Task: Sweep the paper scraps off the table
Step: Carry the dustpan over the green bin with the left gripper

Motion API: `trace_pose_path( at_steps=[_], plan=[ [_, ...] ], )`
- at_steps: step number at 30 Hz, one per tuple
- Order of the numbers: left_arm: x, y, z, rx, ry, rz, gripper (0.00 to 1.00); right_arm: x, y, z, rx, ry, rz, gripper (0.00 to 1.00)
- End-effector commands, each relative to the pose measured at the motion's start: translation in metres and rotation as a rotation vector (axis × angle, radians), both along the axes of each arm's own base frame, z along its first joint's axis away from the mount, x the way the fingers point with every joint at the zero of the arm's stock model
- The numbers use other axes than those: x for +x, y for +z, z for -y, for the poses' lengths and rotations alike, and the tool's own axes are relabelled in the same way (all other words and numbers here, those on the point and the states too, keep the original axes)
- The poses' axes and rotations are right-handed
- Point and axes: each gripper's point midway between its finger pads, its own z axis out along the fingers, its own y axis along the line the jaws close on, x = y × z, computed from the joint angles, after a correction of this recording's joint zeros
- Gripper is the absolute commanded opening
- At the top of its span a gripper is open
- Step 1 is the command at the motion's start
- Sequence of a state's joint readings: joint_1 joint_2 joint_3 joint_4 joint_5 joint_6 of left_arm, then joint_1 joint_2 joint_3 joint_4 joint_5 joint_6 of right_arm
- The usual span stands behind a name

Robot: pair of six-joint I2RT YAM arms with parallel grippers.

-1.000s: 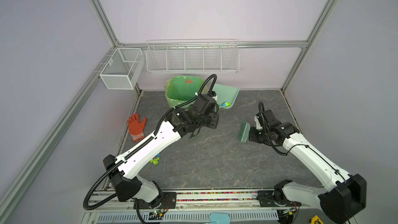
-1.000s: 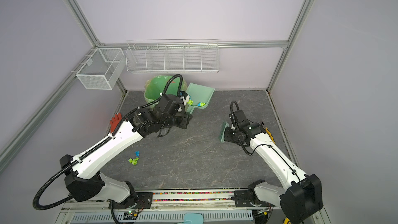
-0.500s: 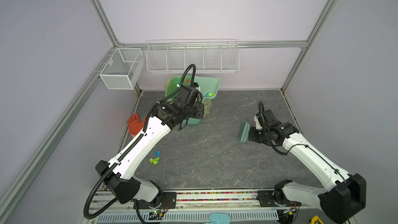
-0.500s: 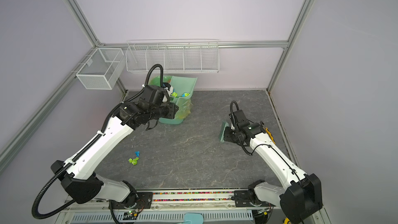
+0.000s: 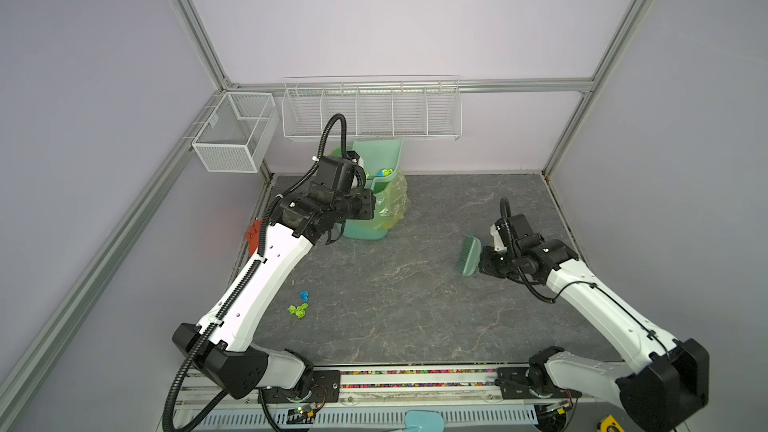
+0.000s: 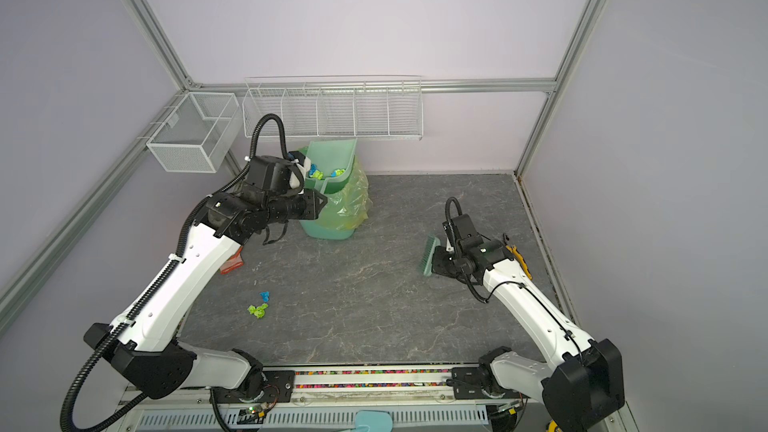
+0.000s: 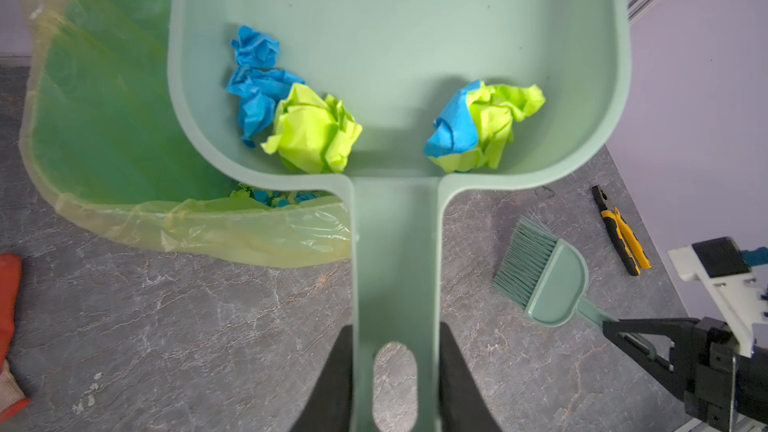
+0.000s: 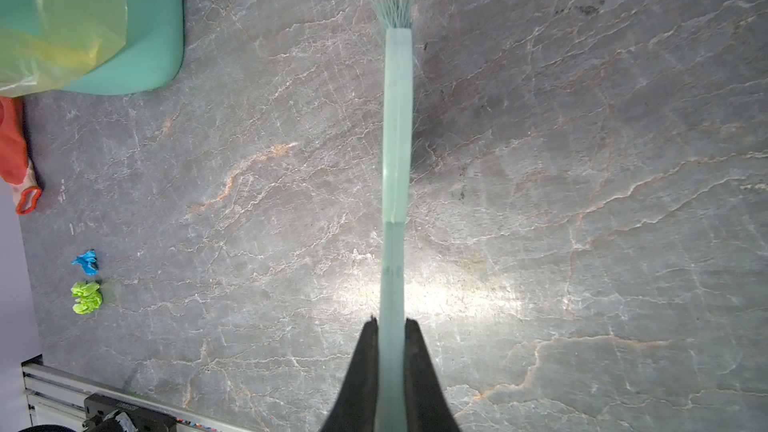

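Observation:
My left gripper (image 7: 395, 326) is shut on the handle of a pale green dustpan (image 7: 399, 35). The pan is held tilted above the green bin (image 5: 365, 230) at the back left of the table (image 5: 415, 305). Three paper scraps lie in the pan: a blue one (image 7: 255, 76), a lime one (image 7: 316, 135) and a mixed one (image 7: 482, 126). On the table near the left arm lie a blue scrap (image 5: 304, 295) and a lime scrap (image 5: 298, 310). My right gripper (image 8: 390, 320) is shut on a green brush (image 8: 397, 118), at mid right.
The bin is lined with a yellowish bag (image 6: 349, 205) and holds more scraps. An orange-red glove (image 8: 12, 147) lies by the left edge. Yellow-black pliers (image 7: 621, 230) lie near the right edge. Wire baskets (image 5: 370, 110) hang on the back wall.
My left arm has swung the dustpan leftward and back until it hangs over the bin. The right arm and brush have stayed put.

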State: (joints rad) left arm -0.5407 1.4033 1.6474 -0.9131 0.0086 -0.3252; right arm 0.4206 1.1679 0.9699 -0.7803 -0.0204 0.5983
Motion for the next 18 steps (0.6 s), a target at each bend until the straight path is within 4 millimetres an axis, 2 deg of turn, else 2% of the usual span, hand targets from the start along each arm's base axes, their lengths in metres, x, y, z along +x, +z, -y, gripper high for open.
trace_pose_path(
  at_steps=[1,13,18],
  plan=[
    [0.003,0.003,0.003,-0.068,-0.016,-0.023,0.00,-0.004,0.004,0.001,0.018,-0.009,0.018,0.07],
    [0.014,-0.027,0.004,-0.276,-0.006,-0.162,0.00,-0.010,0.000,0.006,-0.006,0.003,0.022,0.07],
    [0.021,-0.028,0.002,-0.383,-0.014,-0.200,0.00,-0.013,-0.001,0.007,-0.002,0.002,0.028,0.07]
  ],
)
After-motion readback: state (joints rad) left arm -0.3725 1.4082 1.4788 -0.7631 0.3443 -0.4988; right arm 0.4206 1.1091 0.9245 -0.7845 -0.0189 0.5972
